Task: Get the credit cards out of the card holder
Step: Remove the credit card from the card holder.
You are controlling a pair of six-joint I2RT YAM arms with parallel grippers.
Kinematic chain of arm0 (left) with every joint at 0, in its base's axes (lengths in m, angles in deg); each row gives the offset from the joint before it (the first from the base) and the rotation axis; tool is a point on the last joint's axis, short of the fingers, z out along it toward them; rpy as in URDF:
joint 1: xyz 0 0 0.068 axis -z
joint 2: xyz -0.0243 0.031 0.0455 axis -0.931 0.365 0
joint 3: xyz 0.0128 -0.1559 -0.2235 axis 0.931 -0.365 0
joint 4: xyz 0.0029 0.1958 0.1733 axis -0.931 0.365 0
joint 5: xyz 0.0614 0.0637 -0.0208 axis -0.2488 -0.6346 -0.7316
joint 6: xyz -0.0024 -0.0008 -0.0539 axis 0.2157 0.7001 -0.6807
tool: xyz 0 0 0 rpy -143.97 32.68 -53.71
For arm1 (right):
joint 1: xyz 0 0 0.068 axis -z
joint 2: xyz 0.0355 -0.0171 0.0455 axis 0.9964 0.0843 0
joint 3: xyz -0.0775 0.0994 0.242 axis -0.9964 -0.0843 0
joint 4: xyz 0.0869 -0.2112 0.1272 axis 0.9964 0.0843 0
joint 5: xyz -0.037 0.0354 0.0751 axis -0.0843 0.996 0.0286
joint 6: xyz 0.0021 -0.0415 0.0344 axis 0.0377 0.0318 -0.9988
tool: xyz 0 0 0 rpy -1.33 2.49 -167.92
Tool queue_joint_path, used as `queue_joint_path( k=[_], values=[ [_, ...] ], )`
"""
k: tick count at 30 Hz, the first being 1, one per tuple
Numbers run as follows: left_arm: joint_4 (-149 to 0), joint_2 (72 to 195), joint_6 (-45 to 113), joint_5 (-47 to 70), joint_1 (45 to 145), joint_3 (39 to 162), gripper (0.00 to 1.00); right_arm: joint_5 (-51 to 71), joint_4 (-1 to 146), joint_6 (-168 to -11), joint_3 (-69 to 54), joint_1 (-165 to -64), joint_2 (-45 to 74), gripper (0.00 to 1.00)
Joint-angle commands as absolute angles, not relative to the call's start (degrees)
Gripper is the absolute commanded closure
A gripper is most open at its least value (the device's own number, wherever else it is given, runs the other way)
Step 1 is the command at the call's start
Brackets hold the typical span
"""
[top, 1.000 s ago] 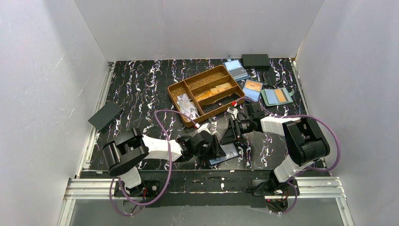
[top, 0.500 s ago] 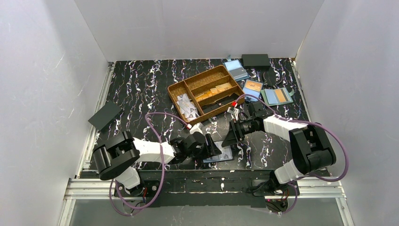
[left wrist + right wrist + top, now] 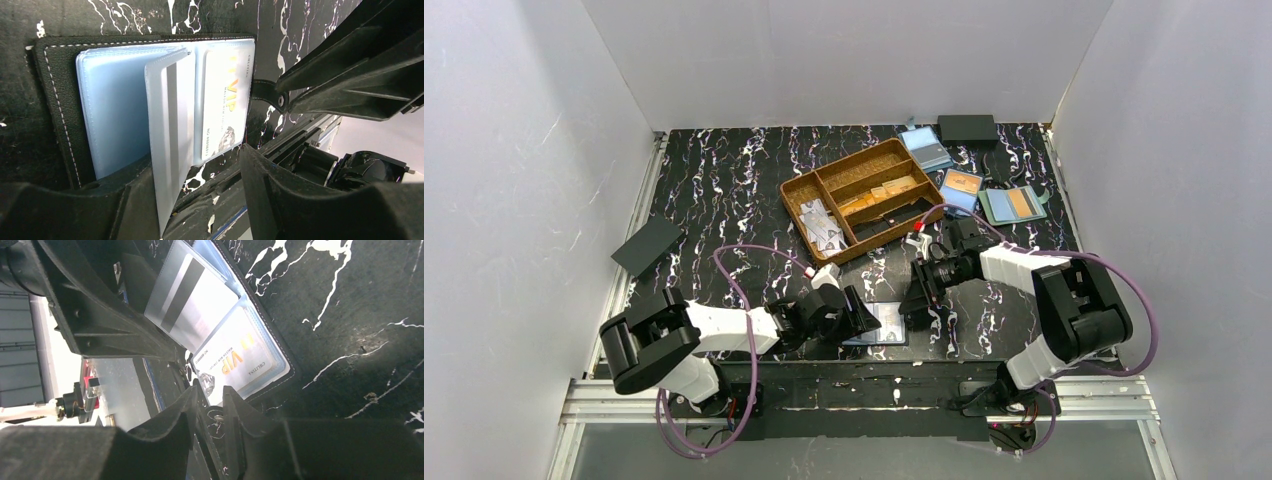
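Note:
The black card holder [image 3: 882,326] lies open and flat near the table's front edge, between my two grippers. In the left wrist view its light blue sleeves [image 3: 115,110] face up. A whitish credit card with gold "VIP" print [image 3: 222,100] sits in the right sleeve. A clear leaf with a striped card [image 3: 172,130] stands up and leans by my left finger. My left gripper [image 3: 195,165] is open at the holder's near edge. My right gripper [image 3: 211,390] is closing by the holder's snap tab [image 3: 216,416]. Both cards [image 3: 235,360] [image 3: 192,300] also show in the right wrist view.
A brown divided tray [image 3: 788,190] with cards stands behind. Blue holders [image 3: 961,190] [image 3: 924,148], a grey-green holder [image 3: 1014,205] and a black box [image 3: 967,128] lie at the back right. A black flat case [image 3: 648,246] lies at the left. White walls close in three sides.
My left gripper has moved a little left. The card holder went from tilted to flat and open. My right gripper stayed at the holder's right edge.

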State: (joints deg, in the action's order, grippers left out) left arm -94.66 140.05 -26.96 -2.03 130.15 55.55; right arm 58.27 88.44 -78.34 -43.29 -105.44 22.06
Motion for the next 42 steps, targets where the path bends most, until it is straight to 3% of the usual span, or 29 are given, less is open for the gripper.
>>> queue_joint_path(
  k=[1,10,15,22,31,37,42],
  values=[
    [-91.68,138.37,-26.60,-3.99,129.67,54.33,0.49,57.11,88.63,-78.83,-42.00,-107.39,23.80,0.68],
    [-92.81,137.45,-26.10,-3.26,129.42,54.07,0.48,50.64,88.06,-81.58,-41.46,-110.30,27.43,0.75],
    [-93.11,134.35,-26.20,-3.11,128.39,51.99,0.41,44.04,87.95,-84.15,-41.11,-110.30,29.16,0.75],
    [-93.63,129.68,-26.03,-1.50,125.72,48.68,0.41,40.88,87.58,-84.98,-41.11,-110.30,29.49,0.75],
    [-98.96,131.59,-24.85,2.01,123.69,47.18,0.65,42.07,87.73,-84.70,-41.12,-110.30,29.25,0.75],
    [-105.04,135.00,-23.50,4.92,122.85,47.09,1.00,46.93,89.47,-82.01,-39.97,-110.30,28.20,0.74],
    [-113.94,136.37,-22.72,7.01,121.70,44.23,1.00,58.85,92.61,-73.92,-38.16,-108.98,24.93,0.67]
  ],
)
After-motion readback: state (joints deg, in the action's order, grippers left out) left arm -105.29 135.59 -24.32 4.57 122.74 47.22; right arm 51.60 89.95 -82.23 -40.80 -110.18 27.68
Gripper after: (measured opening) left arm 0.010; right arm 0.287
